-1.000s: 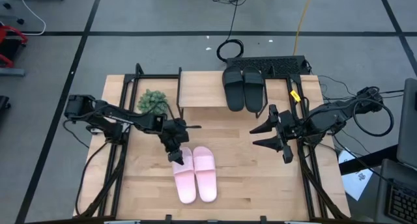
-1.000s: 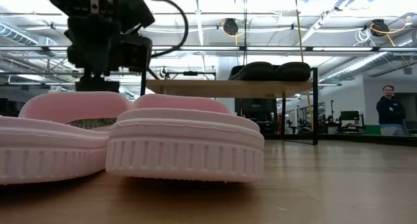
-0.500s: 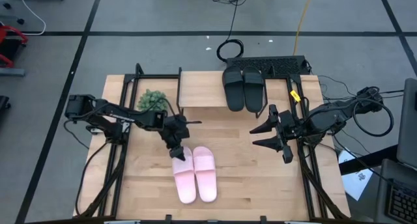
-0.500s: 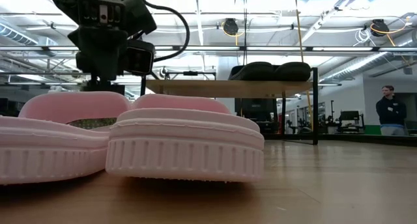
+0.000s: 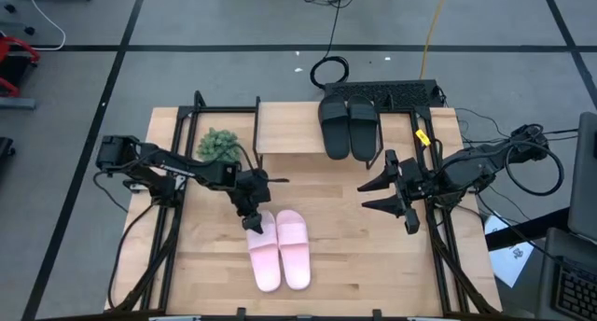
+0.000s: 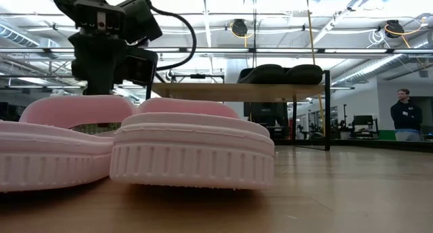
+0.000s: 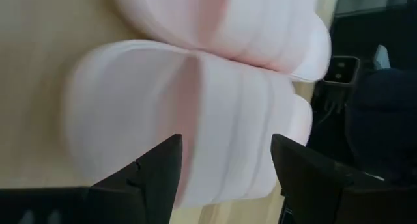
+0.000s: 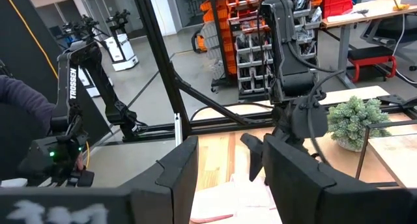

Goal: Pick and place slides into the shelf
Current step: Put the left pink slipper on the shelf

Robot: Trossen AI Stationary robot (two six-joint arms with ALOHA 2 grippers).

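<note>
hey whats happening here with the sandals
A two-armed robot is putting sandals onto a low shelf. The black pair already sits on the shelf top, with space free beside it. The pink pair lies side by side on the table. The left claw is open and poised over the strap end of one pink sandal, not gripping it yet. The right claw waits open near the table's right edge, holding nothing.
</note>
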